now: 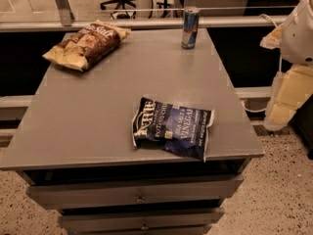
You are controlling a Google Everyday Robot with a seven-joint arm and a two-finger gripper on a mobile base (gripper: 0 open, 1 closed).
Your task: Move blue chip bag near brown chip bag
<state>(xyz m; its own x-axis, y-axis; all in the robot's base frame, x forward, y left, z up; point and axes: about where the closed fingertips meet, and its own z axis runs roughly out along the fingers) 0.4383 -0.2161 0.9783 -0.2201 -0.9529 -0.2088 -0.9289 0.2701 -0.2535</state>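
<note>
Camera view puts the task at its first step, with the grasp not yet made. The blue chip bag (172, 132) lies flat and unheld, well nearer the camera than the can (190, 27), with one corner at the front edge of the bench (73, 126). The brown chip bag (88, 44) lies left of the can, by the same far edge. The gripper (286, 102) hangs off the bench, right of the can and nearer; its jaws are open.

Next move, as I judge it:
1. Bring the gripper over the blue bag.
2. Pinch it, lift, and carry it to the can's left.

Bare bench lies between the bags. I would avoid the can and the far-left edge.
</note>
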